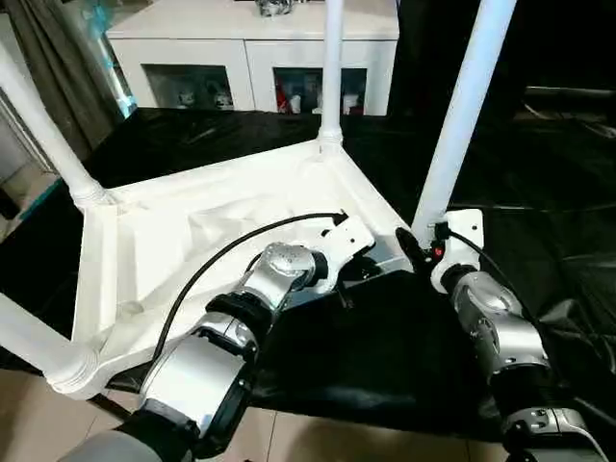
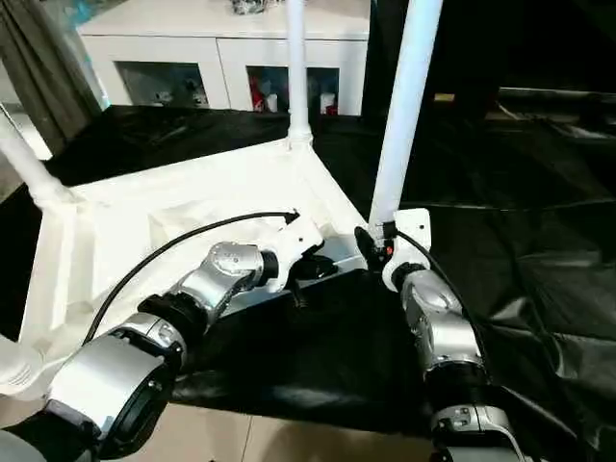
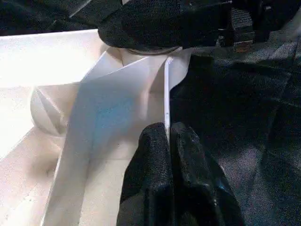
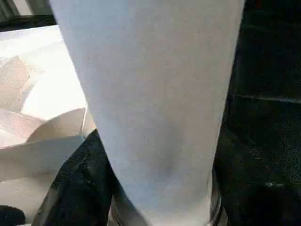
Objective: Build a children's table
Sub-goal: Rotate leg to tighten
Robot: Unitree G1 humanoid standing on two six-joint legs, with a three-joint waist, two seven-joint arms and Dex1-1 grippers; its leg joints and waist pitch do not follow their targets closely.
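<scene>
I see the upturned white plastic children's table [image 1: 192, 241] on the black-sheeted table [image 1: 539, 173]. My left pincer [image 3: 169, 136] pinches its near-right rim; my right pincer [image 1: 416, 245] clasps the white tube leg [image 1: 462, 115] there.

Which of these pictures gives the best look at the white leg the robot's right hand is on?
The left eye view: the leg runs from the right hand at the tabletop corner up out of frame. The right eye view shows much the same. The right wrist view has just a close stretch of tube; the left wrist view, only its base.
</scene>
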